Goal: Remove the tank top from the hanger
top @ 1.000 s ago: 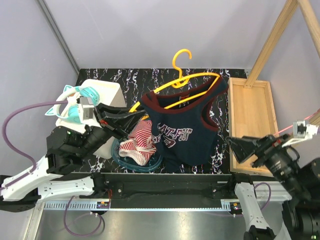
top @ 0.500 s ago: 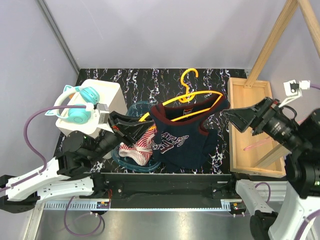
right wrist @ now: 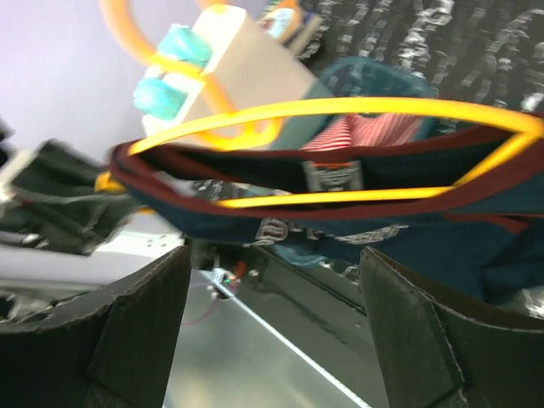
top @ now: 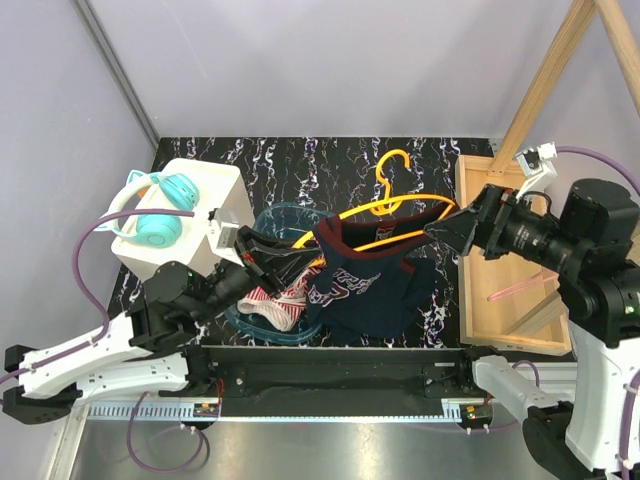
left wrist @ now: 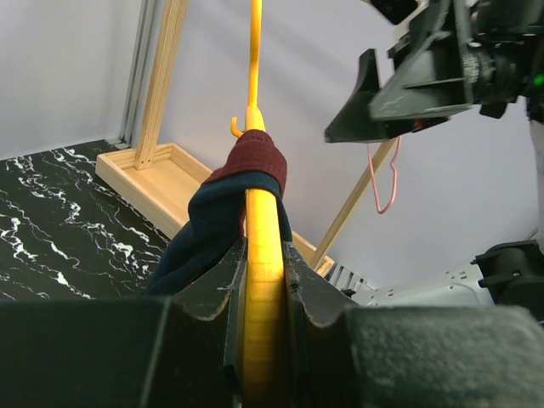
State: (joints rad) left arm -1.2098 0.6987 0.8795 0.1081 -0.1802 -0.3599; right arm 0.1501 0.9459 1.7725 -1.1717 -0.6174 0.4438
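Two grippers, two jobs. My left gripper (left wrist: 263,255) is pinched narrow on the yellow hanger (left wrist: 254,59), with the bar caught between both jaws just below the maroon-edged strap (left wrist: 255,157) that wraps over it. It holds the frame up over the black worktop (top: 300,160). My right gripper (top: 445,228) stands wide apart with nothing in it. It faces the hanger's far end, and in its own wrist view the yellow bars and the neckline run across just ahead of its fingers. The navy tank top (top: 350,290) is on the hanger, its straps over the bars and its body drooping towards the worktop beside the teal basket (top: 275,215). I judge I am in the approach to the strip-off, with one side braced and the other reaching for cloth. Next, my right jaws must take the shoulder fabric alone, clear of the bar. Then they draw it off that end while my left keeps the hanger from swinging.
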